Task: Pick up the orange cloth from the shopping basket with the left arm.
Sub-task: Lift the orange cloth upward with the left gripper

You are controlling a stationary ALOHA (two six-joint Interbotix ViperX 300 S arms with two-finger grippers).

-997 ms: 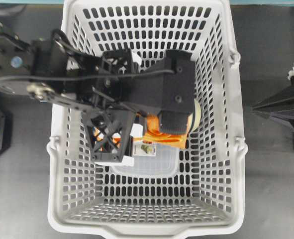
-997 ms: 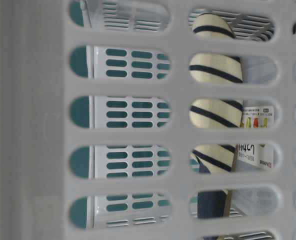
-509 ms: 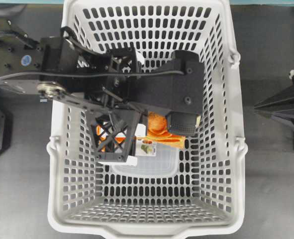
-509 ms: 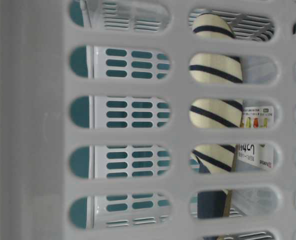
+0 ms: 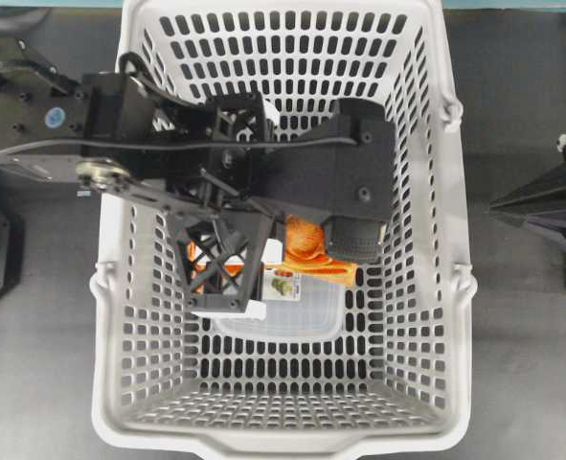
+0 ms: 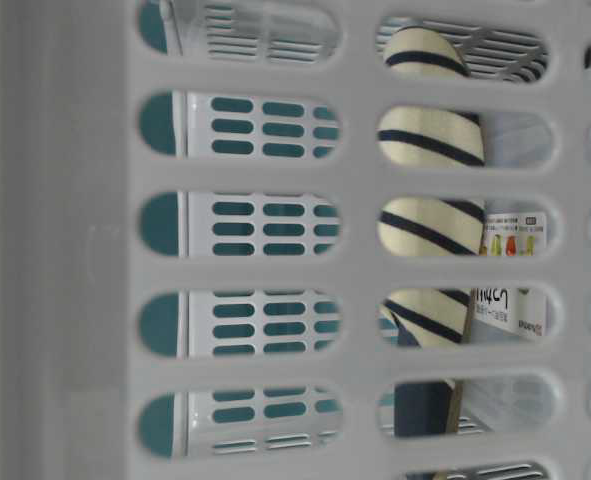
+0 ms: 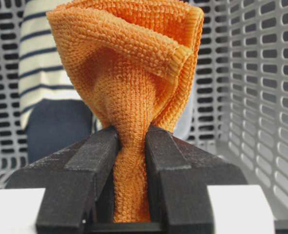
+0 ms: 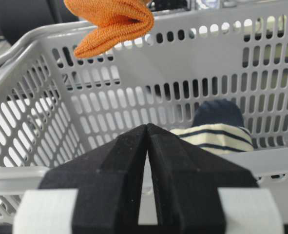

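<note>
The orange cloth (image 7: 129, 87) is pinched between the black fingers (image 7: 92, 165) of the left gripper (image 7: 129, 161), its loose end bunched above the jaws; in the overhead view it shows as an orange patch (image 5: 306, 251) at the centre of the frame, under the left arm (image 5: 263, 172), inside the shopping basket (image 5: 455, 230); the right wrist view shows it (image 8: 114, 22) hanging at the upper left, above the basket's rim (image 8: 221, 19). Also in the basket: a navy-and-cream striped fabric item (image 7: 41, 68) against the wall, and a clear plastic container (image 5: 292, 321) on the floor whose label (image 6: 510, 270) carries small fruit pictures and print too small to read. The right gripper (image 8: 147, 146), outside the basket at the overhead view's right edge, has its pointed jaws pressed together on nothing; the basket sits on a dark surface (image 5: 522, 364).
</note>
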